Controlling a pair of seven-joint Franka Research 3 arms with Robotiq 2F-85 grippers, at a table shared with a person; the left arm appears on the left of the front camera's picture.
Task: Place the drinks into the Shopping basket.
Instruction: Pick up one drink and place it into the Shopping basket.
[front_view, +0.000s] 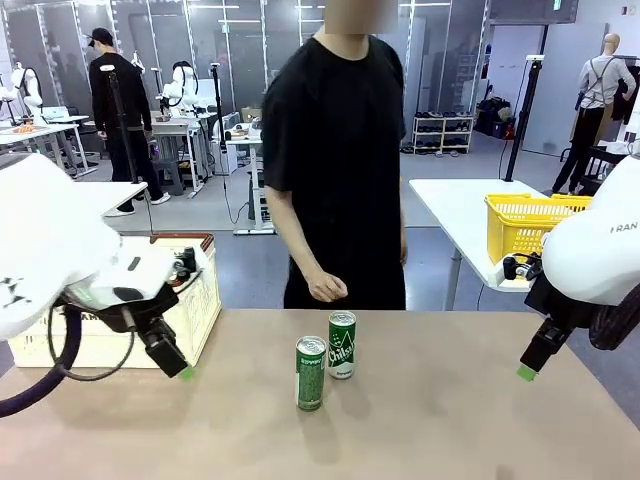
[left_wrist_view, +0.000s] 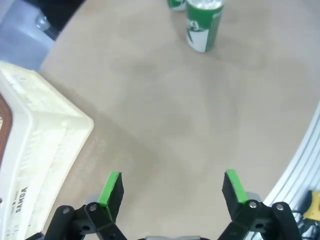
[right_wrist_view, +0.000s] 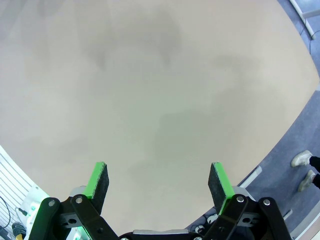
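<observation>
Nearest the lens, two white robot arms (front_view: 40, 240) flank a tan tabletop (front_view: 450, 420), left claw (left_wrist_view: 172, 186) and right claw (right_wrist_view: 157, 178) both spread wide and empty. At the frame's left stands the cream Shopping basket (front_view: 205, 303); at lower centre two green drinks (front_view: 310, 373) stand upright, close together. Such slim metal cans are probably light, smooth and easily dented, so a gentle mid-body grip looks best.

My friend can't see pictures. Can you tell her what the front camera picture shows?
Two green drink cans stand close together in the middle of the table, in front of a person in black. The cream shopping basket sits at the left, behind the left claw; the right claw hangs at the right, both empty.
</observation>
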